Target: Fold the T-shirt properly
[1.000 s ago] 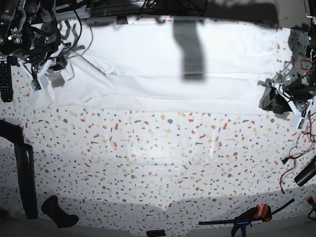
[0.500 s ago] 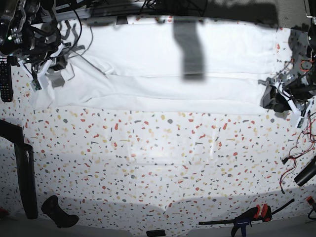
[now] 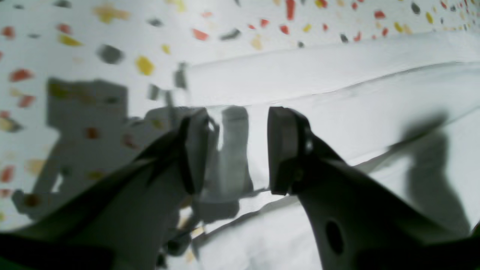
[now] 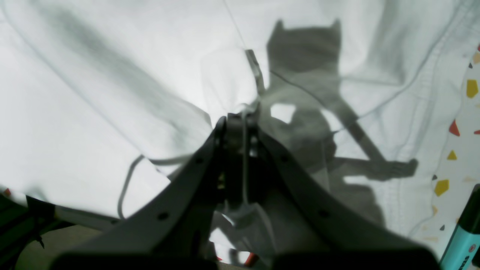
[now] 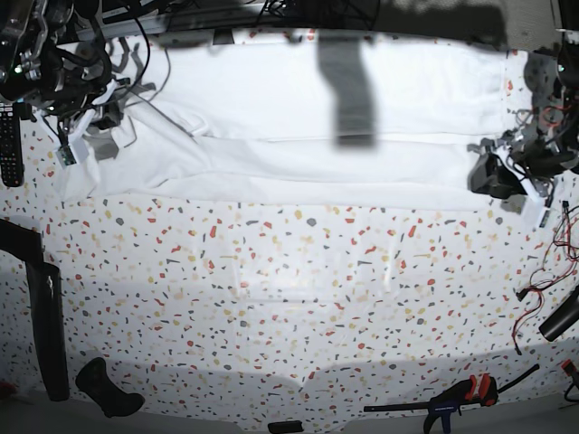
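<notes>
White T-shirt (image 5: 298, 136) spans the frame's top; right gripper (image 4: 242, 123) pinches its upper-left fabric, left gripper (image 3: 240, 150) gapes at right edge.

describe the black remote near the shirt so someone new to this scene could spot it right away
Start at the white T-shirt spread across the far side of the speckled table in the base view, then follow it to the end beside the right tool. Just past that end, at the picture's left edge, lies the remote. It is slim, black and covered in small buttons, unlike the plain bent black bar below it.
</notes>
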`<state>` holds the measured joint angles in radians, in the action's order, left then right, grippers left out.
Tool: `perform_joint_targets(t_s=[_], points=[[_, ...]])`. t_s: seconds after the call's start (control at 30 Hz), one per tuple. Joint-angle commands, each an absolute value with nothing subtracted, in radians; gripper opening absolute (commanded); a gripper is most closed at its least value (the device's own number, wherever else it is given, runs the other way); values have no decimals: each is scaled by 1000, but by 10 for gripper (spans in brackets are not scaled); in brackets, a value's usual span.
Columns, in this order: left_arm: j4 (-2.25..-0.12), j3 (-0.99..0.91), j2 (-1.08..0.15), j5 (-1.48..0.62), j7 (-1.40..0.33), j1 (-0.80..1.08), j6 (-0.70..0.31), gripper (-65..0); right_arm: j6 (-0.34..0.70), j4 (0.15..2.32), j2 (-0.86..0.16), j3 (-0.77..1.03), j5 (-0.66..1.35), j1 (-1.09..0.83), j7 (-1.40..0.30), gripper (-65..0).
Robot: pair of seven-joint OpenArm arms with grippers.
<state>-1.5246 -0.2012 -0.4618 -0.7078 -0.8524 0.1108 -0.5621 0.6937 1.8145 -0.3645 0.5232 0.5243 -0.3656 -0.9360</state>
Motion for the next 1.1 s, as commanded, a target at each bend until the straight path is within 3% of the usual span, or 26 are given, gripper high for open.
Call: perform_joint_targets(t_s=[0.0, 0.2, 0.37, 0.57, 1.07], points=[[-1538, -209, -464, -678, -833, 96, -570, -397, 698, 1828, -379, 530, 535, -361, -925, -650], [-1538, -209, -435, -524, -784, 93, -568, -396, 698, 1828, -379, 530, 535, -361, -933, -650], [-1538, -209, -435, -526, -783, 94, -568, -402, 698, 1828, -379, 530, 535, -361, -937, -650], [-1538, -209, -435, -579, -784, 94, -570, -481, 698, 1828, -379, 530, 535, -361, -937, -650], [-1538, -209, -435, -603, -758, 94, -573, -480, 698, 1828, -379, 530, 535, -361, -939, -650]])
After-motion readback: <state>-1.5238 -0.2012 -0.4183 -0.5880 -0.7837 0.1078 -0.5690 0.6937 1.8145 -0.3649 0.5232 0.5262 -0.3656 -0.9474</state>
